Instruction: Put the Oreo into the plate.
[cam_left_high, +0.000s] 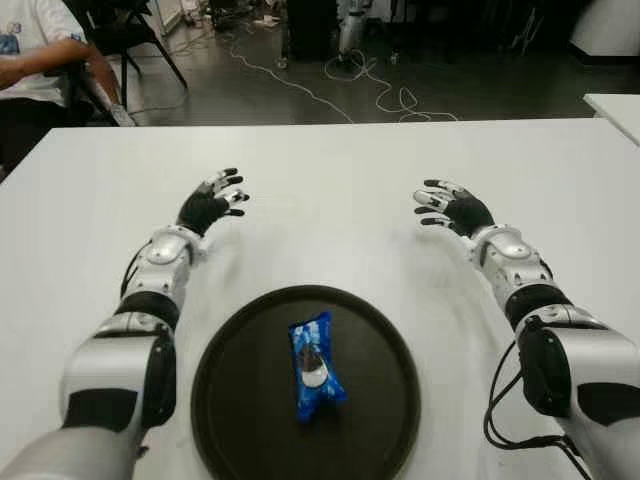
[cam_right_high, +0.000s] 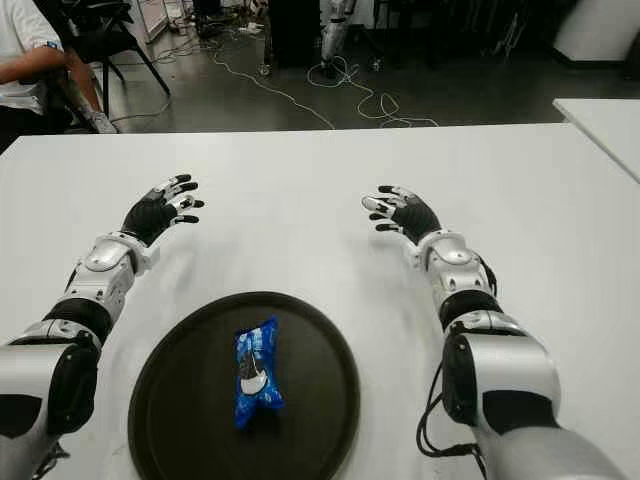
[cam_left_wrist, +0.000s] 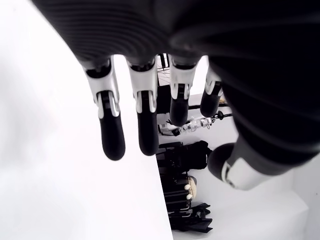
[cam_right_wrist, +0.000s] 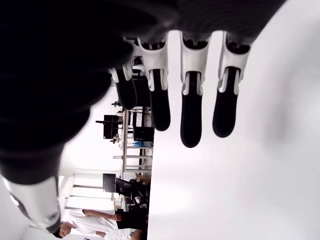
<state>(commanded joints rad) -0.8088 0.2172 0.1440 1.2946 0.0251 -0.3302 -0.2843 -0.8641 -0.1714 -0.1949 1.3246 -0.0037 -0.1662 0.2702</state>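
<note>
A blue Oreo packet (cam_left_high: 314, 366) lies inside the round dark plate (cam_left_high: 235, 385) near the table's front edge, roughly at the plate's centre. My left hand (cam_left_high: 212, 203) shows beyond the plate to the left, fingers spread and holding nothing. My right hand (cam_left_high: 448, 208) shows beyond the plate to the right, also open with nothing in it. Both wrist views show extended fingers (cam_left_wrist: 111, 131) (cam_right_wrist: 190, 122), the bare white table and part of the room beyond.
The white table (cam_left_high: 330, 190) stretches wide around the plate. A seated person (cam_left_high: 30, 60) is at the far left beyond the table. Cables (cam_left_high: 350, 90) and chairs lie on the floor behind. Another white table edge (cam_left_high: 615, 105) is at the right.
</note>
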